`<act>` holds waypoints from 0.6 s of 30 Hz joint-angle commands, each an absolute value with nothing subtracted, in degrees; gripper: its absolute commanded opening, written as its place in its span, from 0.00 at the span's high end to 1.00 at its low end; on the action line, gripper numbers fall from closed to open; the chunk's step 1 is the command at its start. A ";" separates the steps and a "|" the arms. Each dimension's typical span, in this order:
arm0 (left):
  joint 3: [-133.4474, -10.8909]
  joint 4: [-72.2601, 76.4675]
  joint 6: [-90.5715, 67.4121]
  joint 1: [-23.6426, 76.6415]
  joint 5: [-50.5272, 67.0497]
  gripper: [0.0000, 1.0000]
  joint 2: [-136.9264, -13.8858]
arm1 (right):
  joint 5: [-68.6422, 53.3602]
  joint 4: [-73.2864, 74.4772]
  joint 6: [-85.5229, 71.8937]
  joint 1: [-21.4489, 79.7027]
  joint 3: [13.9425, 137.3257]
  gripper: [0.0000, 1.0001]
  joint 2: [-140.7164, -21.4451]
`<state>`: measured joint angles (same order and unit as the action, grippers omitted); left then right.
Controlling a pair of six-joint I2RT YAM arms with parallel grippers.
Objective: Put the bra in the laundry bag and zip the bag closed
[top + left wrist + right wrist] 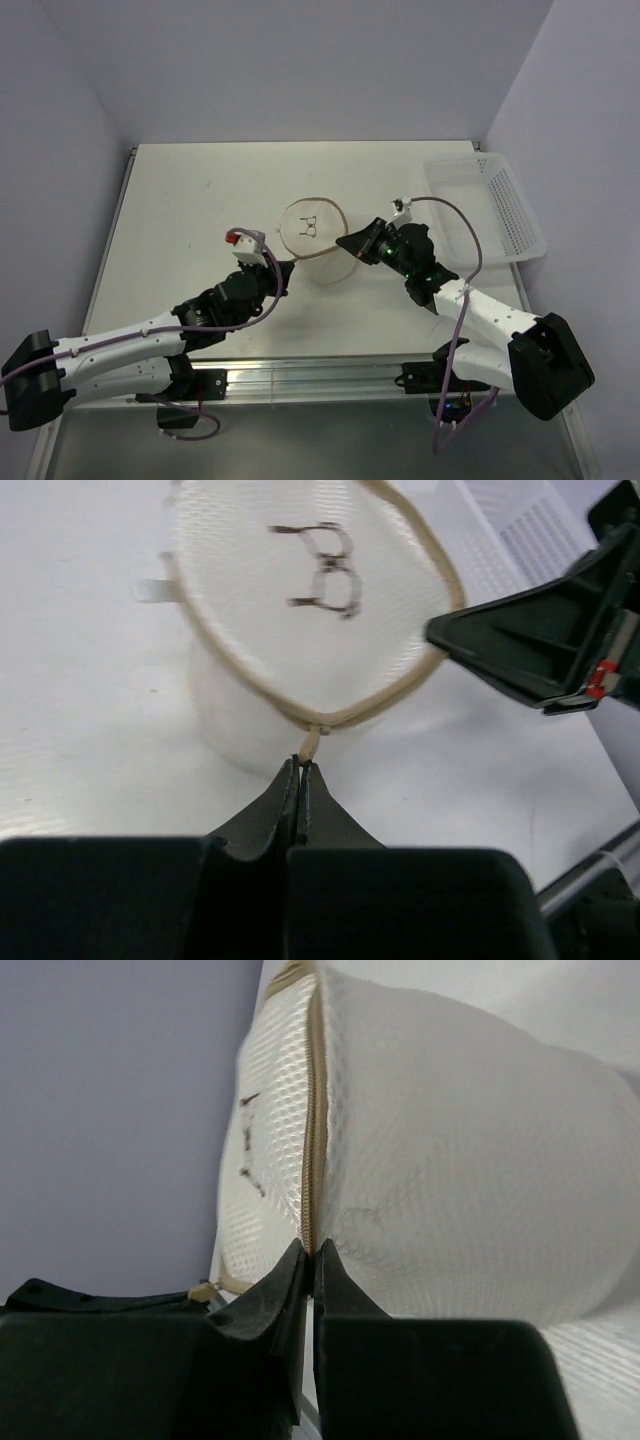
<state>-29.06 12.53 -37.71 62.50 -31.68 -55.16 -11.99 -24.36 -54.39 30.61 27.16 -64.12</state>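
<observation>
Top external — laundry bag (313, 238) stands mid-table, a gripper at each side.
Its printed face looks up from the table (180, 200); the left gripper (290, 266) meets the near rim, the right gripper (343, 243) the right rim, and a white basket (490, 205) sits well apart. Left wrist: both fingers are pressed together on a small tan tab (311, 744) at the rim. Right wrist — the fingers are together, pinching the tan rim seam; the bra I cannot make out.

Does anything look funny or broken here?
Nothing is broken or spilled. Only the laundry bag looks squashed: its round top is pulled into a pointy shape, because the left gripper pulls the small tan tab on its rim and the right gripper pinches the tan rim.
</observation>
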 commanded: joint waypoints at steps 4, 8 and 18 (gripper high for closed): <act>-26.11 3.70 -37.97 59.77 -38.84 1.00 -46.33 | -15.82 -22.16 -48.43 20.67 32.77 1.00 -66.70; -26.45 6.23 -37.00 59.77 -36.48 1.00 -45.78 | -20.64 -18.82 -46.24 18.81 38.39 0.96 -71.79; -30.40 18.37 -34.81 57.84 -27.00 0.99 -60.98 | -14.50 -16.35 -45.00 21.97 36.30 0.51 -68.73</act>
